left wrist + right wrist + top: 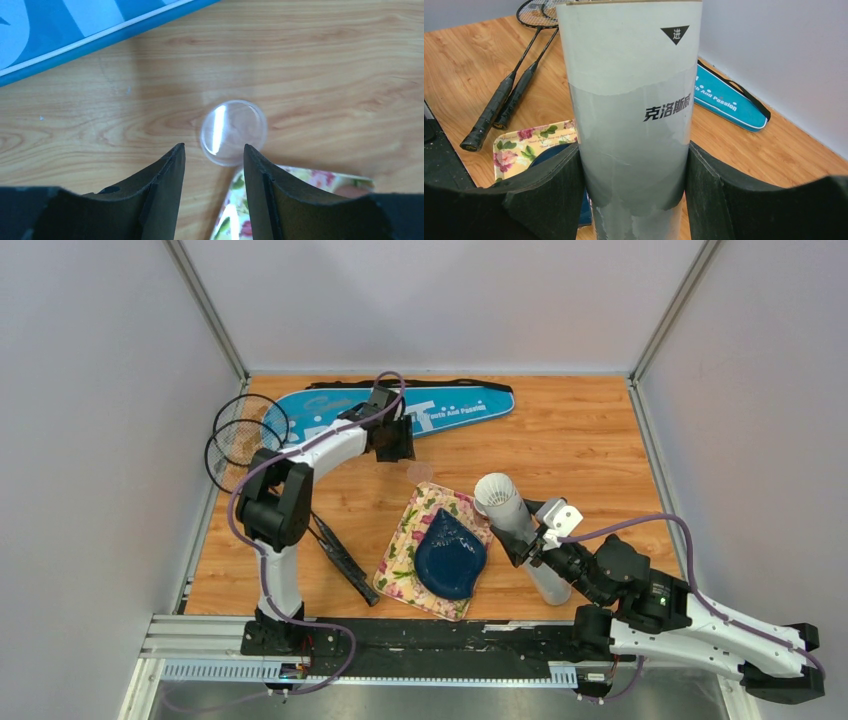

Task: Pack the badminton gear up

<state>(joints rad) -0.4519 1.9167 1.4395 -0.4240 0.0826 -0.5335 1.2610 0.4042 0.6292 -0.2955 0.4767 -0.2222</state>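
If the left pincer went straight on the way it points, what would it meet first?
Probably the clear round cap lying on the table, dead ahead of the left pincer; the floral tray corner lies beside it. Depth is unclear.

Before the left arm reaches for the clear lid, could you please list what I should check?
1. Right gripper shut on white tube: ok.
2. Left gripper open, aimed at clear lid: ok.
3. Lid free of floral tray: cannot tell.
4. Tube mouth uncapped: ok.
5. Rackets inside blue racket bag: not ok, both lie on the table.
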